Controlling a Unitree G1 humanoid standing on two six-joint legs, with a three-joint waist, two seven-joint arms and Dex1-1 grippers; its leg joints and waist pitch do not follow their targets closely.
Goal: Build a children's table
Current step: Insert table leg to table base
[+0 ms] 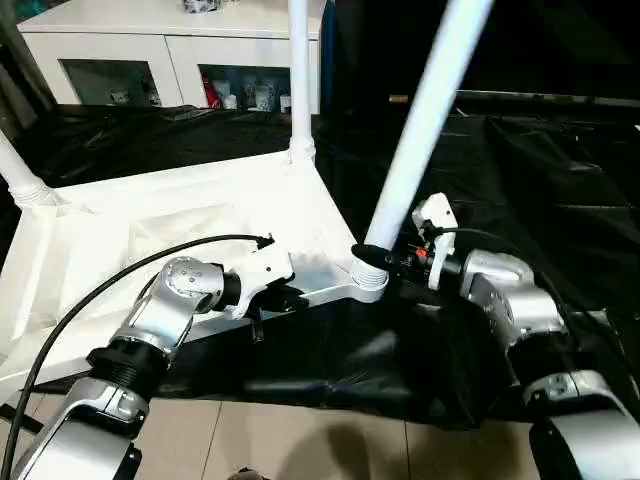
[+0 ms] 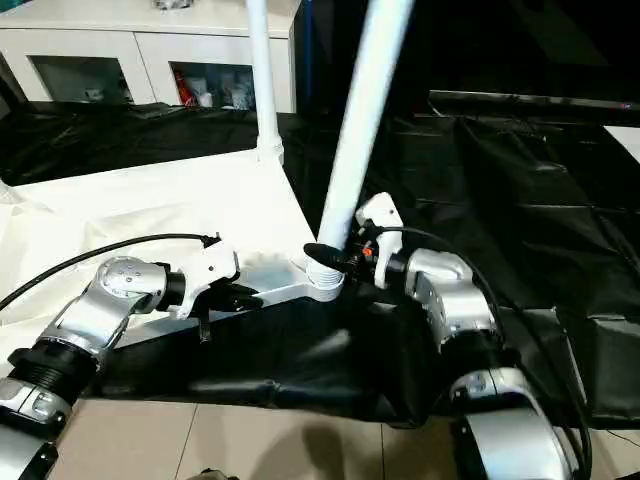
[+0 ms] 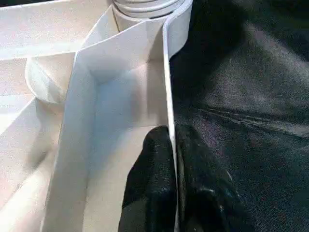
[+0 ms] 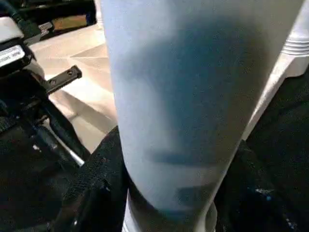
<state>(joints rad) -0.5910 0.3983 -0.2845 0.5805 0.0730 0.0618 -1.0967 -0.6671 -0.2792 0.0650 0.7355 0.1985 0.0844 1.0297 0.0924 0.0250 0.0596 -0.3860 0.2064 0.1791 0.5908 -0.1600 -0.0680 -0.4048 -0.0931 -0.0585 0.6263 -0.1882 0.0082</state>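
Observation:
The white tabletop [image 1: 150, 230] lies upside down on black sheeting, its ribbed underside facing up. My left gripper [image 1: 285, 298] is shut on the tabletop's near rim [image 3: 169, 96], one finger on each side of the thin wall. A long white leg [image 1: 420, 120] rises tilted from the near corner socket [image 1: 368, 278]. My right gripper [image 1: 378, 258] is shut on this leg just above the socket, black fingers [image 4: 91, 193] on both sides. Another leg [image 1: 299, 80] stands upright in the far corner socket. A third leg [image 1: 18, 170] rises at the left edge.
A white cabinet [image 1: 170, 50] with glass doors stands behind the tabletop. Black sheeting [image 1: 540, 170] covers the ground to the right and front. Beige floor tiles [image 1: 300, 440] lie nearest me. A black cable [image 1: 120, 275] loops over my left forearm.

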